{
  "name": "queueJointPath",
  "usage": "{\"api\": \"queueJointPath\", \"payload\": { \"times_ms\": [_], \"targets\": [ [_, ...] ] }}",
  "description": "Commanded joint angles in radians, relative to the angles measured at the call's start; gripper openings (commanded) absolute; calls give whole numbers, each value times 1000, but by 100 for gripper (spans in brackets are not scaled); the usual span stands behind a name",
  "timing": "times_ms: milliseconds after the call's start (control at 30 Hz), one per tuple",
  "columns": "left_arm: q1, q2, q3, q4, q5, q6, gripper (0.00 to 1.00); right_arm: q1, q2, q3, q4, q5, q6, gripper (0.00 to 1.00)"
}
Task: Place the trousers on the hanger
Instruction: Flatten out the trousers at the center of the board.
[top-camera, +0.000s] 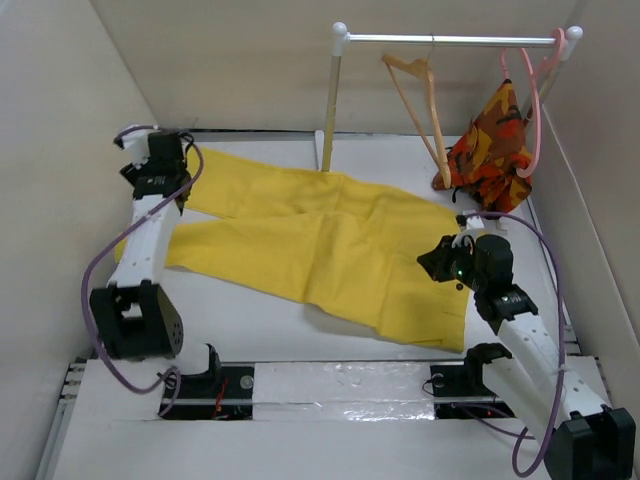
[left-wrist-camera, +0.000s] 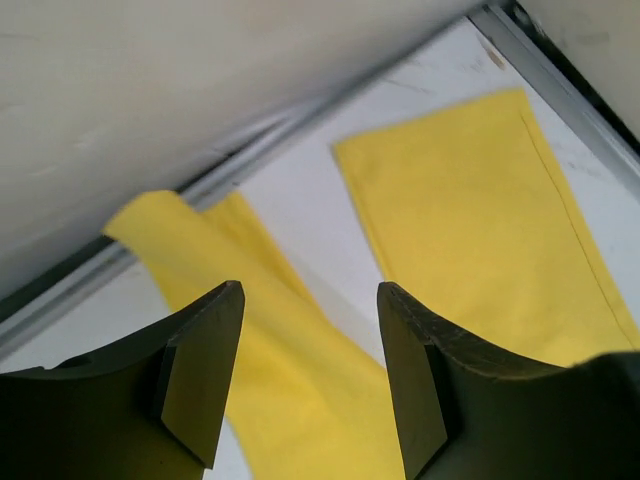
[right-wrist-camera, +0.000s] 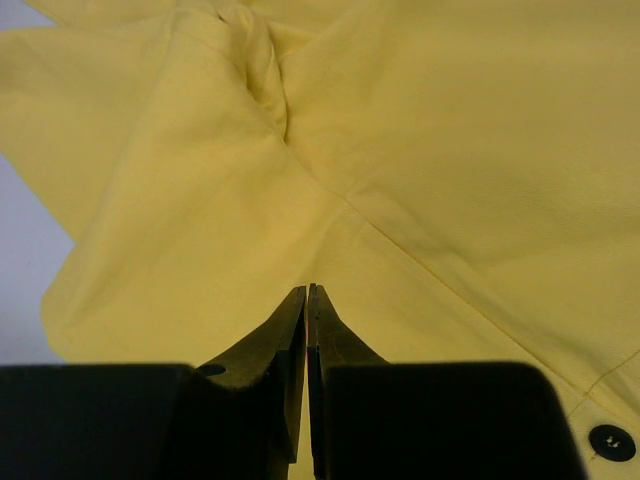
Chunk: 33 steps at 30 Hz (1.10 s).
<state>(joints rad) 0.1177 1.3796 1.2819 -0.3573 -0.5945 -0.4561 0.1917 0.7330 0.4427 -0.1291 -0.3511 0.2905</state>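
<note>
The yellow trousers (top-camera: 320, 240) lie flat on the table, with the legs to the left and the waist at the near right. The tan wooden hanger (top-camera: 420, 100) hangs by its hook from the rail at the back. My left gripper (top-camera: 160, 180) hovers open and empty over the leg ends. In the left wrist view the gripper (left-wrist-camera: 310, 300) has both leg ends of the trousers (left-wrist-camera: 470, 200) below it. My right gripper (top-camera: 428, 265) is over the waist end. In the right wrist view the gripper (right-wrist-camera: 311, 290) is shut with nothing seen between its fingers, just above the trousers (right-wrist-camera: 430, 120).
A clothes rail (top-camera: 450, 40) on a white post (top-camera: 330, 110) stands at the back. A thin pink hanger (top-camera: 535, 110) with an orange-red patterned garment (top-camera: 495, 150) hangs at its right end. Walls close in left, back and right. A dark button (right-wrist-camera: 610, 441) shows on the waistband.
</note>
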Motion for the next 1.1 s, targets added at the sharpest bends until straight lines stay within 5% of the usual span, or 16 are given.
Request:
{"api": "queueJointPath", "payload": {
  "times_ms": [0, 200, 433, 667, 867, 1067],
  "targets": [
    [-73, 165, 91, 43, 58, -4, 54, 8, -1, 25, 43, 6, -22, 9],
    [-73, 557, 371, -45, 97, 25, 57, 8, -29, 5, 40, 49, -22, 9],
    [-82, 906, 707, -98, 165, 106, 65, 8, 0, 2, 36, 193, 1, 34],
    [-58, 1065, 913, -117, 231, 128, 65, -72, 184, 45, 39, 375, 55, 50],
    [60, 1090, 893, -82, 467, 21, 48, -347, 341, 50, 118, 267, 101, 52],
    [126, 1084, 867, -43, 515, 2, 47, -515, 454, 47, 219, 265, 157, 57]
  ]
}}
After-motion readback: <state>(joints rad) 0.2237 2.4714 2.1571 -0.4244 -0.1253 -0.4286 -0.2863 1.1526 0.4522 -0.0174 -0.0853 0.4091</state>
